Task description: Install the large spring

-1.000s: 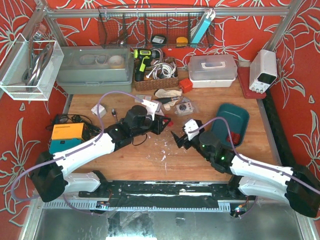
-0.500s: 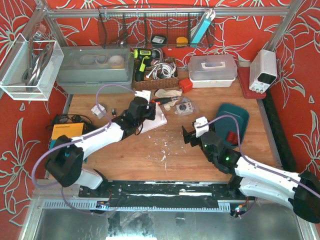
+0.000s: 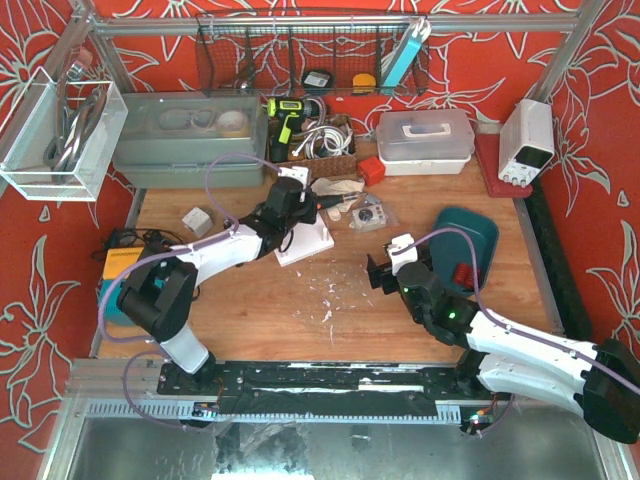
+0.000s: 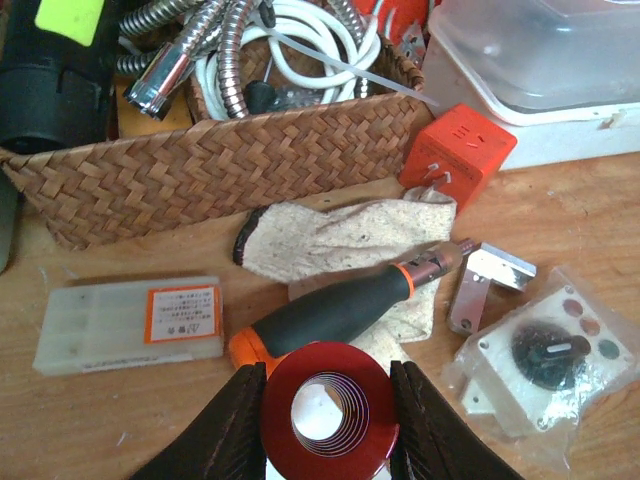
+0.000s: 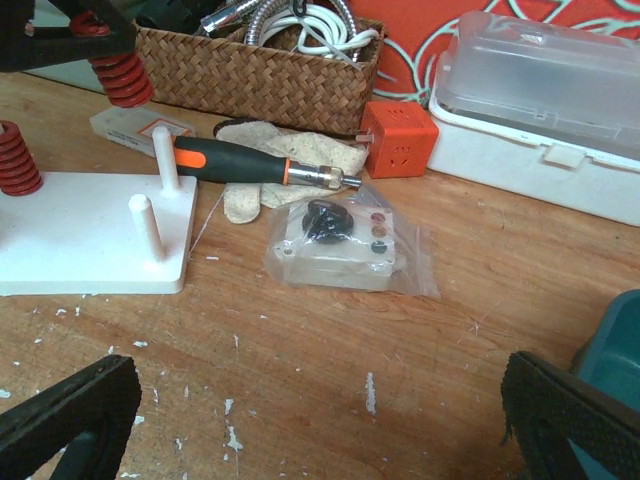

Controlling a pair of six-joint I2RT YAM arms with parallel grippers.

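The large red spring [image 4: 375, 405] is seen end-on between the black fingers [image 4: 235, 425] of my left gripper [image 4: 328, 405], which is shut on it. In the right wrist view this spring [image 5: 118, 75] hangs tilted above the far end of the white peg base [image 5: 80, 235], over a bare peg [image 5: 166, 160]. A second bare peg [image 5: 145, 225] stands nearer. Another red spring [image 5: 15, 160] sits on the base's left side. From above, the left gripper [image 3: 290, 205] is over the base [image 3: 310, 245]. My right gripper [image 3: 385, 272] stands wide open and empty over the wood to the right.
An orange-handled screwdriver [image 4: 350, 305] lies on a cloth glove [image 4: 330, 235] behind the base. Nearby are a wicker basket [image 4: 200, 170], an orange block [image 4: 455, 150], a bagged knob box [image 5: 340, 245] and a small plastic case [image 4: 125, 322]. A teal tray [image 3: 470, 235] lies at right.
The left arm has carried the spring away from me, to above the far end of the white base. The right gripper has shifted slightly right and stays open.
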